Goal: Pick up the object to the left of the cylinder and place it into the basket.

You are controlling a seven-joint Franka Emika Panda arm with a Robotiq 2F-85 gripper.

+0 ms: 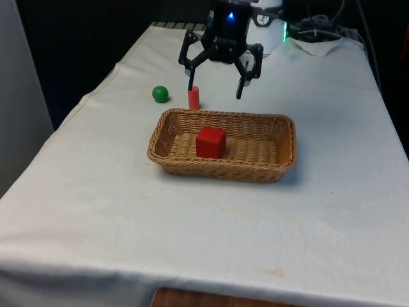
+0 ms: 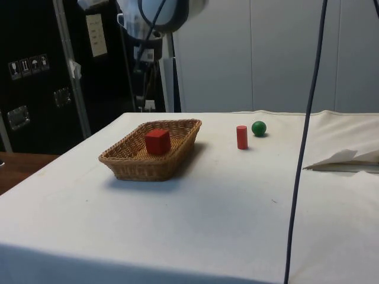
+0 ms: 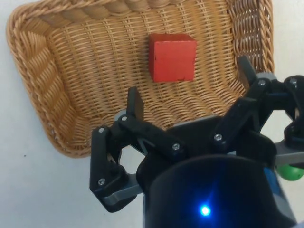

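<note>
**Empty gripper above the basket, ball waiting on the cloth**

The gripper [image 1: 215, 83] hangs over the middle of the wicker basket [image 1: 161, 131], its two fingers spread wide with nothing between them. The green ball [image 1: 160, 94] sits on the white cloth on the front view's left of the red cylinder [image 1: 193, 98], near it but not touching, and both stand just beyond the basket's far rim. That ball looks to be the thing the task wants, and it is not yet picked up.

Inside the basket lies a red cube [image 1: 210, 141], roughly at the middle of the woven floor, flat on one face. I see nothing else in there.

The risks from here are plain enough. A ball rolls, so a finger touching it off-centre on the way down could send it across the cloth. The cylinder stands upright close beside it, and a wide-open finger might tip it over. From where the gripper hangs, it is hard to judge how high it sits above the rim, so a low sweep towards the ball could perhaps catch the wicker.
</note>
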